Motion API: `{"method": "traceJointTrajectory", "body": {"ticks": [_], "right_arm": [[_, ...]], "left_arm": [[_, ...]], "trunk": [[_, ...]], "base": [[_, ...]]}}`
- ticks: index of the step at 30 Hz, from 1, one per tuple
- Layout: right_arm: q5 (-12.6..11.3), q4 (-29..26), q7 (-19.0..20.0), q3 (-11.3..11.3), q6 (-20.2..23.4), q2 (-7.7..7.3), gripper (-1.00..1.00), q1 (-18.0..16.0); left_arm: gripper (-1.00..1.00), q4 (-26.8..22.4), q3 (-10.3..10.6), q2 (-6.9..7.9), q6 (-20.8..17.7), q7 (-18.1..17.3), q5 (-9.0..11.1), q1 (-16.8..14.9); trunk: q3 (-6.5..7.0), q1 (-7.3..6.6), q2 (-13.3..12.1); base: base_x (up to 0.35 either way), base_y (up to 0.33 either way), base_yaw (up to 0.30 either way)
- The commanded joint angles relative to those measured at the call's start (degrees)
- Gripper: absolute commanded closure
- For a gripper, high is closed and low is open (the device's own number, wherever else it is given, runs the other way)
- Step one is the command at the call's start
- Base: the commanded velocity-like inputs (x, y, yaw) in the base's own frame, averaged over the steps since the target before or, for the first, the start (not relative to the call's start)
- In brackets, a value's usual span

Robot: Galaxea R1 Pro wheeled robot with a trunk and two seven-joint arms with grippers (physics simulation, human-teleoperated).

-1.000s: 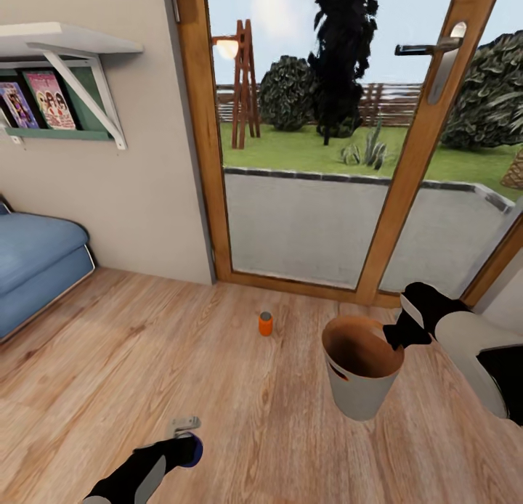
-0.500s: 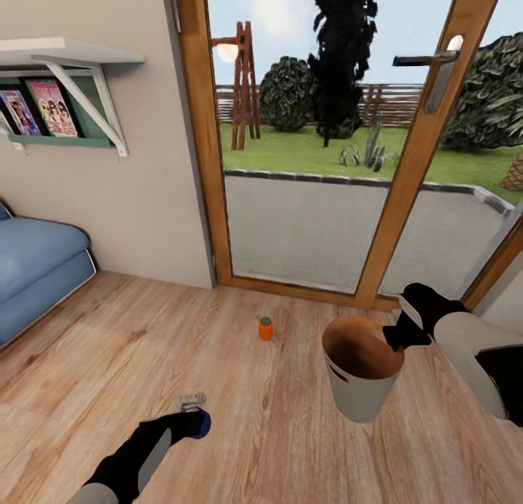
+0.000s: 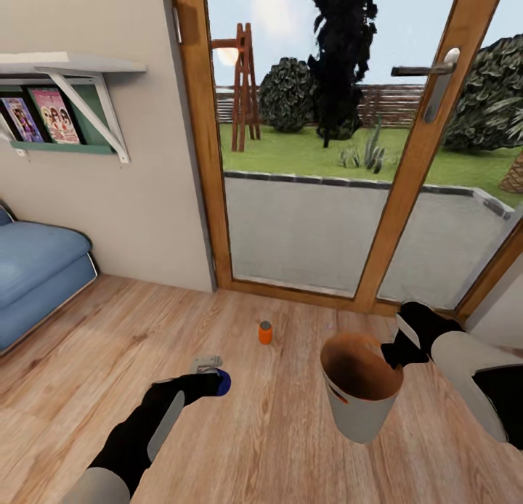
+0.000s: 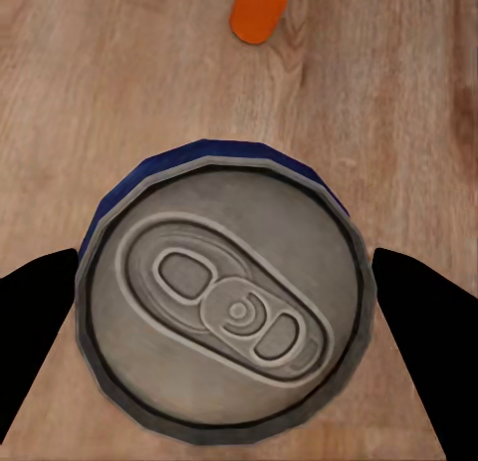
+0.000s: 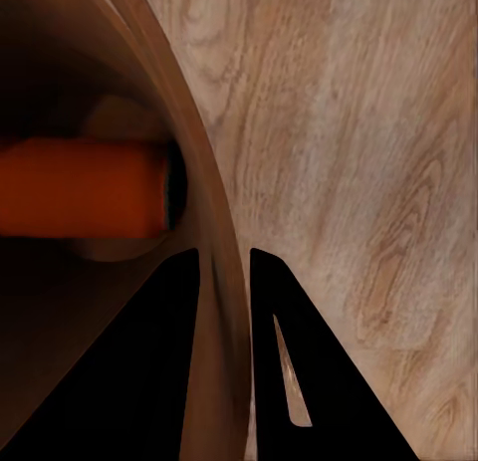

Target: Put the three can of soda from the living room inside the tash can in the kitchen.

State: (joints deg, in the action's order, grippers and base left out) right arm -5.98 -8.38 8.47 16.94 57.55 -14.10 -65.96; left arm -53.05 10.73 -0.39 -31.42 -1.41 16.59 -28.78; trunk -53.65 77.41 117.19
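- Our left gripper (image 3: 211, 381): closed around a dark blue cylindrical soda can with a grey pull-tab top (image 4: 224, 302), one finger on each side of its body. We hold it low over the plank floor (image 3: 109, 359), presumably to carry it across to the bin.
- Our right gripper (image 3: 396, 353): pinching the wood-toned rim of a small round tapered bin, grey outside and orange-brown inside (image 3: 363, 409). In the right wrist view one finger (image 5: 169, 361) sits inside the wall and the other outside. We judge this grip keeps the bin lifted and its mouth open upward for drops.
- An orange can (image 5: 85, 197) lies on its side inside the bin.
- A second small orange soda can with a grey top (image 3: 265, 332) stands upright on the floor near the wood-framed glass door (image 3: 305, 221), between the two grippers, not yet collected.
- Blue sofa (image 3: 36, 271): along the wall on our left, well apart from the cans.
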Motion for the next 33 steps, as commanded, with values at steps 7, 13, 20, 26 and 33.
{"method": "traceJointTrajectory", "body": {"ticks": [7, 13, 20, 26, 33], "right_arm": [[-1.21, -0.06, 0.26, -0.55, -2.64, 0.10, 1.00, 2.05], [-1.53, -0.14, 0.31, -1.01, -4.82, 0.00, 1.00, 3.42], [-1.63, -0.19, 0.25, -0.98, -5.12, 0.20, 1.00, 3.54], [-1.58, -0.17, 0.17, -0.87, -6.36, 0.36, 1.00, 3.56], [-1.64, -0.15, 0.22, -0.86, -6.80, 0.39, 1.00, 3.56]], "left_arm": [[1.00, -3.25, 4.86, -2.61, -3.08, 0.00, -0.36, -0.18], [1.00, -12.72, 6.20, -3.31, -7.93, -0.15, -0.34, -0.26], [1.00, -14.67, 6.46, -3.23, -8.58, -0.16, -0.36, -0.23], [1.00, -14.76, 6.47, -3.14, -8.69, -0.20, -0.39, -0.19], [1.00, -15.04, 6.46, -3.01, -9.55, -0.30, -0.25, -0.07]], "trunk": [[1.27, -1.55, -2.82], [2.35, -2.87, -5.23], [3.60, -4.40, -8.03], [4.14, -5.06, -9.24], [4.14, -5.06, -9.24]], "base": [[0.000, 0.000, 0.000], [0.000, 0.000, 0.000], [0.000, 0.000, 0.000], [0.000, 0.000, 0.000], [0.000, 0.000, 0.000]]}}
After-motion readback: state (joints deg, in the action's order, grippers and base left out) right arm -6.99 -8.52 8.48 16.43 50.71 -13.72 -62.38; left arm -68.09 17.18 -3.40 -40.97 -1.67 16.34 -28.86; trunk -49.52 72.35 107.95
